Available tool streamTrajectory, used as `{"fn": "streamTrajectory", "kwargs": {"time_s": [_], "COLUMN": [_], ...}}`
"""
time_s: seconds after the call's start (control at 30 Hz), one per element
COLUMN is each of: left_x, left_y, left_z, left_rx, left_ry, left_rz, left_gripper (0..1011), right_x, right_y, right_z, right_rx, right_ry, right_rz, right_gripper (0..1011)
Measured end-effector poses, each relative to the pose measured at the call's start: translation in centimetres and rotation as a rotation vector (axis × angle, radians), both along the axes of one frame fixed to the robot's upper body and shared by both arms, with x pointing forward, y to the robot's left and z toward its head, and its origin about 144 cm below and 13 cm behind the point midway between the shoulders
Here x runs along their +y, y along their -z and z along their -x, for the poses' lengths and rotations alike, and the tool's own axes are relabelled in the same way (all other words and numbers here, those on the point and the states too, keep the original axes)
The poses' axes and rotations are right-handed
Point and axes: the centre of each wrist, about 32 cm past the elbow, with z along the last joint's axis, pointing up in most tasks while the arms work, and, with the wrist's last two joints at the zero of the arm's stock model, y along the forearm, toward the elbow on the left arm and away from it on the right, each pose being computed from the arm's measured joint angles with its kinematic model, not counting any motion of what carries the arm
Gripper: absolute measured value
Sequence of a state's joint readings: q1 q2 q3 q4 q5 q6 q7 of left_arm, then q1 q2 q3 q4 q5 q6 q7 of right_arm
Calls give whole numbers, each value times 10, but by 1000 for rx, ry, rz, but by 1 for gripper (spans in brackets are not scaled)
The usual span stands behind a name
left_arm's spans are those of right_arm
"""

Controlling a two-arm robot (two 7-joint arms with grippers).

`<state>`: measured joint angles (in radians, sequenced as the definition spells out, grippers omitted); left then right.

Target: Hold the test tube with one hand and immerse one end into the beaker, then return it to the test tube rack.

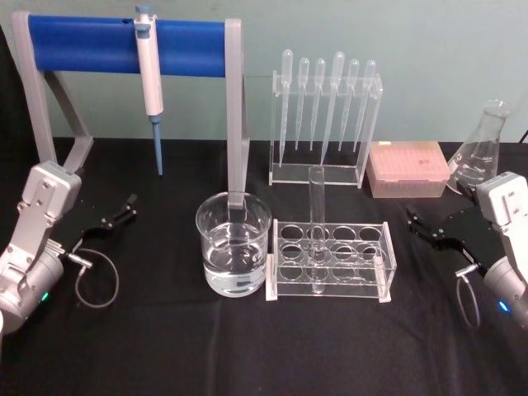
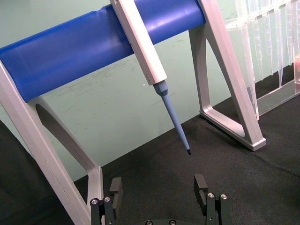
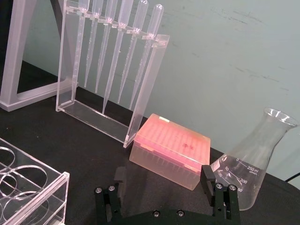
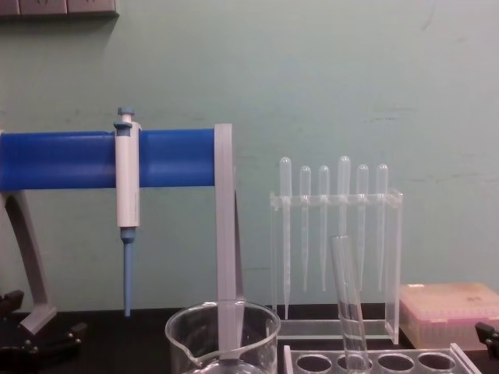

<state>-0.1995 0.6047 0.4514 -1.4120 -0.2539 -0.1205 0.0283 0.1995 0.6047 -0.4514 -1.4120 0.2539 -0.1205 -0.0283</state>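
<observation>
The blue-barred stand (image 1: pixel 124 45) with its white pipettor (image 1: pixel 152 70) is the largest thing on the black table (image 1: pixel 247 355), at the far left. The clear test tube rack (image 1: pixel 388 257) sits at centre, and the beaker (image 1: pixel 206 239), roughly half full of clear liquid, is just beside its left end.

Both arms rest low and well apart from the glassware. The left gripper (image 1: pixel 124 210) is left of the beaker and the right gripper (image 1: pixel 417 223) is right of the rack. Each has its 2 fingers spread with nothing between them, as the left wrist view (image 2: pixel 158 185) and the right wrist view (image 3: pixel 163 174) show.

The test tube (image 1: pixel 316 210) stands in the rack near the beaker end, leaning slightly, with its upper part well above the top plate. It is probably light and stiff, but smooth, slippery and breakable. I would pinch the exposed upper part, a little below the rim, firmly but gently. The tube should then lift straight up, so the glass does not lever against its hole. The right gripper looks the nearer 1.
</observation>
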Motion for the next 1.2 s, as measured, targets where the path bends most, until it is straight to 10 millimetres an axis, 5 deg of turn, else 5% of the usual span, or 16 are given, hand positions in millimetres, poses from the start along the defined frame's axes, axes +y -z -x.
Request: {"fn": "streamTrajectory", "kwargs": {"time_s": [0.17,0.67,0.83,1.2], "left_x": [0,0,0,0], "left_y": [0,0,0,0], "left_z": [0,0,0,0], "left_rx": [0,0,0,0], "left_ry": [0,0,0,0], "left_rz": [0,0,0,0], "left_gripper": [1000,1000,1000,1000], "right_x": [0,5,17,56], "right_y": [0,-34,-38,-42], "right_z": [0,76,69,14], "right_rx": [0,-49,-8,125], "right_ry": [0,-115,-240,-466], "right_rz": [0,11,-109,-311], "right_gripper": [1002,1002,1002,1002]}}
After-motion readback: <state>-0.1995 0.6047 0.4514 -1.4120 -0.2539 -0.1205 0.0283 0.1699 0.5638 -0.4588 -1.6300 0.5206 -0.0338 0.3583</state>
